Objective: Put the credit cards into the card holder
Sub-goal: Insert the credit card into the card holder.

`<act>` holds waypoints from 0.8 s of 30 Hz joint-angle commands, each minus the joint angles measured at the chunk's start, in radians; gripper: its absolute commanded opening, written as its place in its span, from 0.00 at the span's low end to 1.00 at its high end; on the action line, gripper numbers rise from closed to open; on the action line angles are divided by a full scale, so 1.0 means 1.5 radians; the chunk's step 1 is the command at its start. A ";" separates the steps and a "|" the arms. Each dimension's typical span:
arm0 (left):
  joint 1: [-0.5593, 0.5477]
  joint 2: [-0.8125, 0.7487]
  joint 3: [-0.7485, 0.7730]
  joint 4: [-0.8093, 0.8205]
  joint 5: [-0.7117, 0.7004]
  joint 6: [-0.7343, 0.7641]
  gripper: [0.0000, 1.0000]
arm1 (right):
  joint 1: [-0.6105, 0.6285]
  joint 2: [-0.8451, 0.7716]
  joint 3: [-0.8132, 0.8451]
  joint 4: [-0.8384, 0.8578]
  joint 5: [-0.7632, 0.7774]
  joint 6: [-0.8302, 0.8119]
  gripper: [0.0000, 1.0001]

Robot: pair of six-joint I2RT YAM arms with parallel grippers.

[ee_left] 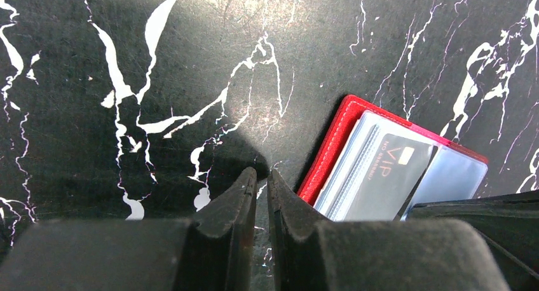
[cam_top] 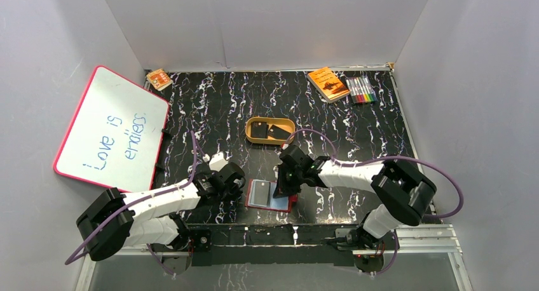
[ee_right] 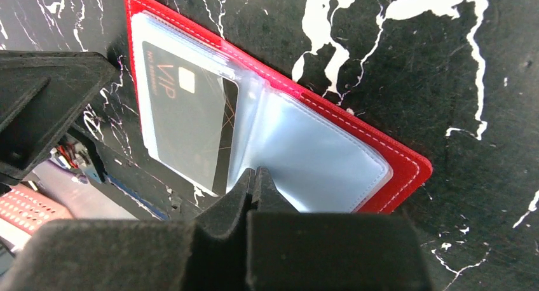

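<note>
The red card holder (cam_top: 260, 194) lies open near the front edge, its clear pockets facing up. One black credit card (ee_right: 184, 119) sits in its left pocket and also shows in the left wrist view (ee_left: 388, 176). My right gripper (ee_right: 255, 171) is shut and empty, with its tips over the fold by the empty right pocket (ee_right: 318, 151). My left gripper (ee_left: 262, 171) is nearly shut and empty on the table, right beside the holder's left edge (ee_left: 337, 145). Two more black cards (cam_top: 259, 131) lie in the tan dish.
The tan oval dish (cam_top: 251, 137) stands just behind the holder. A whiteboard (cam_top: 111, 129) leans at the left. An orange booklet (cam_top: 327, 83) and a pack of markers (cam_top: 360, 89) lie at the back right. A small orange box (cam_top: 159, 79) lies at the back left.
</note>
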 commanded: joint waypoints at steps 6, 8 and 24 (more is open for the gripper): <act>-0.002 0.015 -0.041 -0.038 0.028 0.011 0.10 | 0.008 0.016 0.027 0.008 -0.032 -0.012 0.00; -0.003 0.020 -0.041 -0.032 0.034 0.013 0.09 | 0.012 0.024 0.034 0.014 -0.037 -0.012 0.00; -0.003 0.040 -0.044 -0.001 0.059 0.029 0.00 | 0.026 0.062 0.071 0.037 -0.054 -0.006 0.00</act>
